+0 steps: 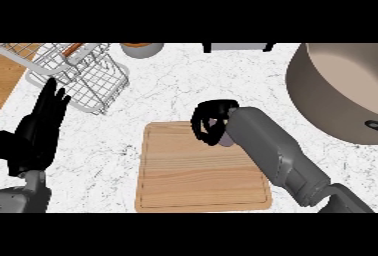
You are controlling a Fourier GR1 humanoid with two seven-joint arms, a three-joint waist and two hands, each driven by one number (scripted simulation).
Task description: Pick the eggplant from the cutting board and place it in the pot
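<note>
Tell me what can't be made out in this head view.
- Eggplant: the right hand curls round it, so only a purple sliver shows.
- Pot: cut off by the right edge.
- Wire basket: its contents are cut off at the top.
- Objects along the top edge: cropped, can't be identified.
- Left hand: resting open at the left.

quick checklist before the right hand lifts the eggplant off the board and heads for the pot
1. Right hand curled round the eggplant: ok, fingers wrap its upper end.
2. Eggplant clear of the cutting board: cannot tell, the hand and forearm hide most of it.
3. Pot open to receive it: ok, no lid over the opening.
4. Counter path from board to pot: ok, nothing stands between.
5. Left hand out of the way: ok, resting open at the left edge beside the wire rack.
</note>
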